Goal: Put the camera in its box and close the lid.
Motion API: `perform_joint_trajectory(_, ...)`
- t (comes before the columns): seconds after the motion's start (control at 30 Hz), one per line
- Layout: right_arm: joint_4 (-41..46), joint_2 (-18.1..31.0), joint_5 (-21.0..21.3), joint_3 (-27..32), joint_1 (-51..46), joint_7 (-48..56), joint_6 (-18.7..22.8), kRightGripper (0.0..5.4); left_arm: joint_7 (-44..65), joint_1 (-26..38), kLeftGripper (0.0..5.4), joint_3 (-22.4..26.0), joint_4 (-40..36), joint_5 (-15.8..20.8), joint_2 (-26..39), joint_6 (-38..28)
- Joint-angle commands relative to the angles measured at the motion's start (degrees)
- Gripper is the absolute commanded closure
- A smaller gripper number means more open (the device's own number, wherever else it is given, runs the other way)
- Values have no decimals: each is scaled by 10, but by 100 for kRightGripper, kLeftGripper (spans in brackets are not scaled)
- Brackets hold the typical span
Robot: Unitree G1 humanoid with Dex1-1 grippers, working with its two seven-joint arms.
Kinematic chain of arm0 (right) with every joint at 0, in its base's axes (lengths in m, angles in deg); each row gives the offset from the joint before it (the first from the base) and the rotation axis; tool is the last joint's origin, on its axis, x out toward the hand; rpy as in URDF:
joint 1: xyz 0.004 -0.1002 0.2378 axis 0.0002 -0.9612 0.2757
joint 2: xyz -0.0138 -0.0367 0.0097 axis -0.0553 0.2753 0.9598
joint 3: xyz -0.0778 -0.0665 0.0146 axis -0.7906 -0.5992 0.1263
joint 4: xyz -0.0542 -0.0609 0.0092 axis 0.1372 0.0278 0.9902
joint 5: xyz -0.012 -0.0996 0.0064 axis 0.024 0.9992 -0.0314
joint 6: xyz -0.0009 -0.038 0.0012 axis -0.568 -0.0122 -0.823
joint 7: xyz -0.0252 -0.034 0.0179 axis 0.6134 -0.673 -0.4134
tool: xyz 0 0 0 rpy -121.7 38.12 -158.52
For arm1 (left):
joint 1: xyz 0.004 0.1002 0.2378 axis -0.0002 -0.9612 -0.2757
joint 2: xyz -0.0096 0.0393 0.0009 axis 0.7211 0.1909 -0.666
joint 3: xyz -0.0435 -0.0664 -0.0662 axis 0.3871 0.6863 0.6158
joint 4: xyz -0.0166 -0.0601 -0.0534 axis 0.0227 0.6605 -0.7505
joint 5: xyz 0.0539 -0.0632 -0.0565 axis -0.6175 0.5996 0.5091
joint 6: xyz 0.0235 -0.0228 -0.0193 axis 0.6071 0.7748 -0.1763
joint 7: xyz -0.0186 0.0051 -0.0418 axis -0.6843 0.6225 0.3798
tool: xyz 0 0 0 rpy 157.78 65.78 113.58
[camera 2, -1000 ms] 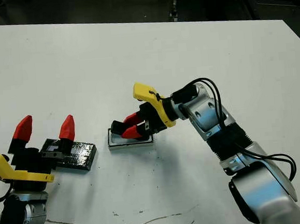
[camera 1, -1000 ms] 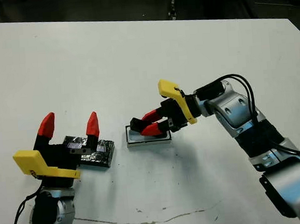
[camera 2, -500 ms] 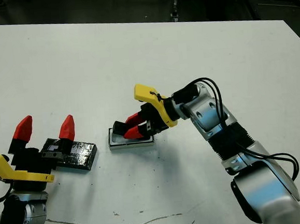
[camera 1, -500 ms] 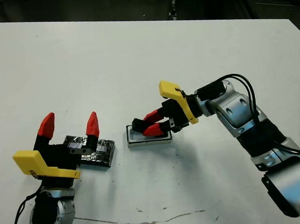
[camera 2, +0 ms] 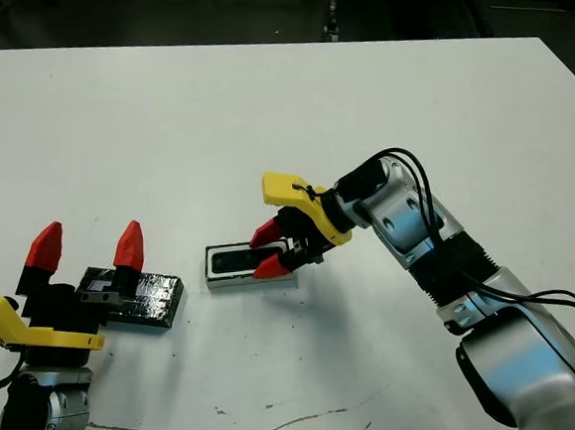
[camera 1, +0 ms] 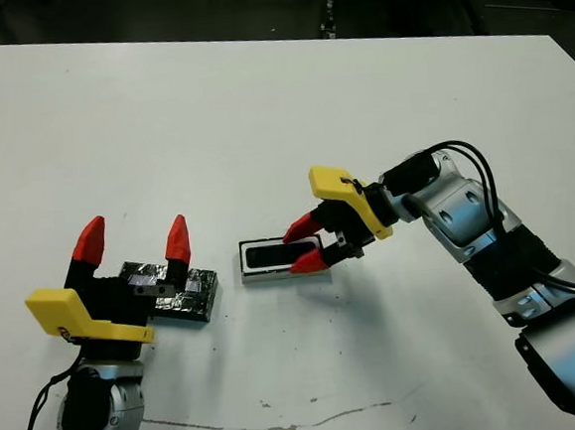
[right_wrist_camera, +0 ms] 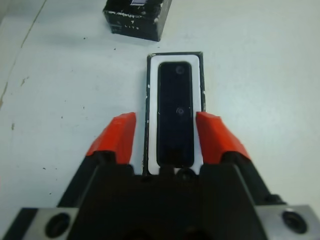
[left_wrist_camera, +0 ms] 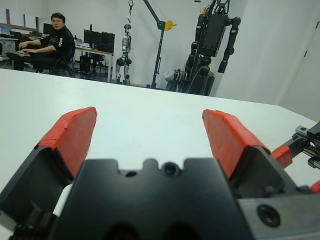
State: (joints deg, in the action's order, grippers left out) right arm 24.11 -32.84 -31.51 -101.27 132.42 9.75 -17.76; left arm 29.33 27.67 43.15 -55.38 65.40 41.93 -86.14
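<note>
Camera (camera 1: 276, 255) lies flat inside the white-lined box (camera 1: 284, 274), just below the centre of the head-camera frame, with the right gripper (camera 1: 303, 247) at the box's right end, its two red-tipped fingers spread apart on either side of the box and gripping nothing. Near the lower left of that frame the black speckled lid (camera 1: 186, 295) rests on the white table (camera 1: 259, 108), uncovered box close beside it. Over the lid's left part, the left gripper (camera 1: 133, 238) is wide open and empty, red tips pointing up.
</note>
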Motion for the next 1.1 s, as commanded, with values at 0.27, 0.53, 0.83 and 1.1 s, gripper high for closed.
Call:
perform_joint_trajectory(0.27, 13, 5, -25, 46, 1, 1, -24, 45, 2, -10, 0, 0, 3, 0, 2, 4)
perform_joint_trajectory(0.53, 105, 48, -100, 140, 10, -10, 41, 1, -1, -8, 0, -1, 1, -1, 0, 7)
perform_joint_trajectory(0.83, 343, 85, -182, 324, -184, -205, 157, 1, 7, -6, 0, 11, -8, -4, 20, 9)
perform_joint_trajectory(1.1, 490, -18, -234, 455, -459, -412, 142, 94, 46, 19, 0, 65, -17, -29, 105, 2)
